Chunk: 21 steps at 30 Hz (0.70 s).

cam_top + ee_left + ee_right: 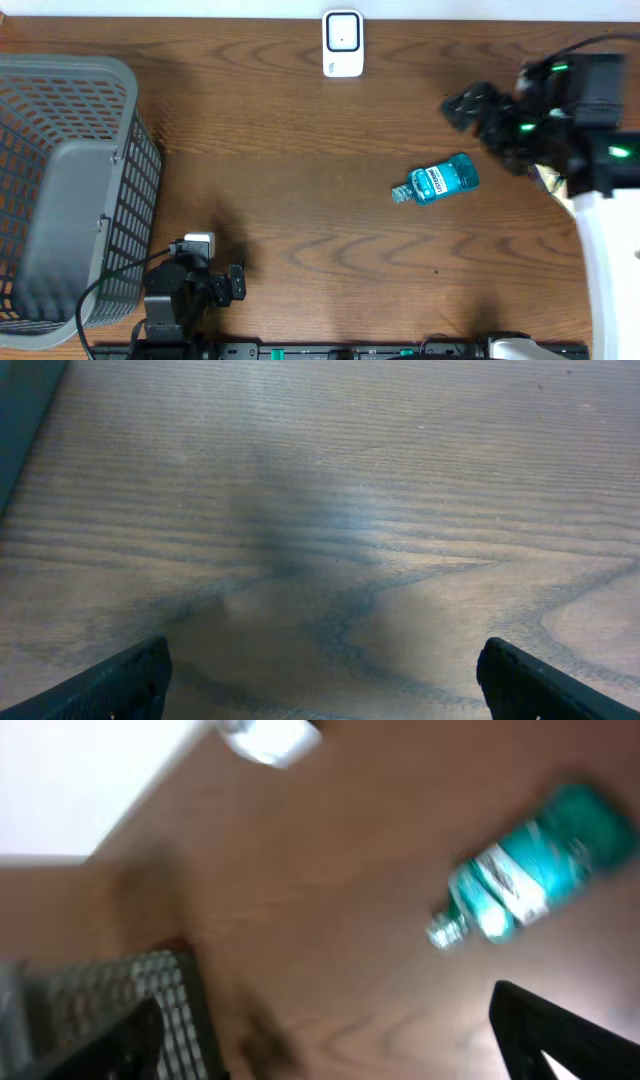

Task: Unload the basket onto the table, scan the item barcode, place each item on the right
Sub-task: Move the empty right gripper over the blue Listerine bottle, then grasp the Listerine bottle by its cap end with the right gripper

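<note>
The item, a teal mouthwash bottle [437, 182] with a white label, lies on its side right of the table's centre. In the blurred right wrist view the bottle [530, 870] lies up and to the right, outside the jaws. The white barcode scanner [342, 43] stands at the far edge, and the scanner [270, 735] shows at the top of that view. My right gripper [460, 107] hovers open just up and right of the bottle, with nothing between its fingers [560, 1030]. My left gripper [238, 281] stays open near the front left, over bare wood [320, 560].
A large grey mesh basket [100, 100] fills the left side of the table, and its wall [130, 990] shows at the lower left of the right wrist view. The right arm's white base [605, 260] stands at the front edge, right of centre.
</note>
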Each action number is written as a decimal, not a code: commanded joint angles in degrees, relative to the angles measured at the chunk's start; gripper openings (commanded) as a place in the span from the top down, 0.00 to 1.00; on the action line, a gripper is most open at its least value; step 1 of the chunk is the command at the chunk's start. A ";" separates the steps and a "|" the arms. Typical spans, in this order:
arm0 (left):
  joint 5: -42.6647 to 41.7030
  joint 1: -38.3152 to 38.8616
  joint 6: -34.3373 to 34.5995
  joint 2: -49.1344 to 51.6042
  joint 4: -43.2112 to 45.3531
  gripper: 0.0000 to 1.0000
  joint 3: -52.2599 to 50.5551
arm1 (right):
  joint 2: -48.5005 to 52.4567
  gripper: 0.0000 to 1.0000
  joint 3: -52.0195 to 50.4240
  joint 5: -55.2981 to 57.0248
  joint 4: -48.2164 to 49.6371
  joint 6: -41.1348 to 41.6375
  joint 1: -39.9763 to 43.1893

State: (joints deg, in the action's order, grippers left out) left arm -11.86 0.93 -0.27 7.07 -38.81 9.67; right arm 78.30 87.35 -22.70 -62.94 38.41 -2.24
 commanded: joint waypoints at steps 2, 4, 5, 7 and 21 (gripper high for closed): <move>-0.09 0.02 -0.57 -0.09 -0.70 0.02 -0.31 | 6.36 0.01 -7.52 17.33 0.66 28.46 -7.32; -0.09 0.02 -0.57 -0.09 -0.70 0.02 -0.31 | 9.42 0.01 -9.42 17.97 2.95 30.95 -9.05; -0.09 0.02 -0.57 -0.09 -0.68 0.02 -0.31 | 11.34 0.01 -10.12 17.99 4.79 31.71 -9.70; -0.09 0.02 -0.57 -0.09 -0.70 0.02 -0.31 | 15.06 0.01 -10.32 17.86 7.34 31.85 -10.27; -0.09 0.02 -0.57 -0.09 -0.70 0.02 -0.31 | 30.42 0.01 -10.32 19.12 8.52 35.26 -10.51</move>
State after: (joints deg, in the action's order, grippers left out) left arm -11.86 0.93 -0.27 7.07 -38.83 9.67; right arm 106.50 77.10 -5.13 -54.35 72.03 -12.47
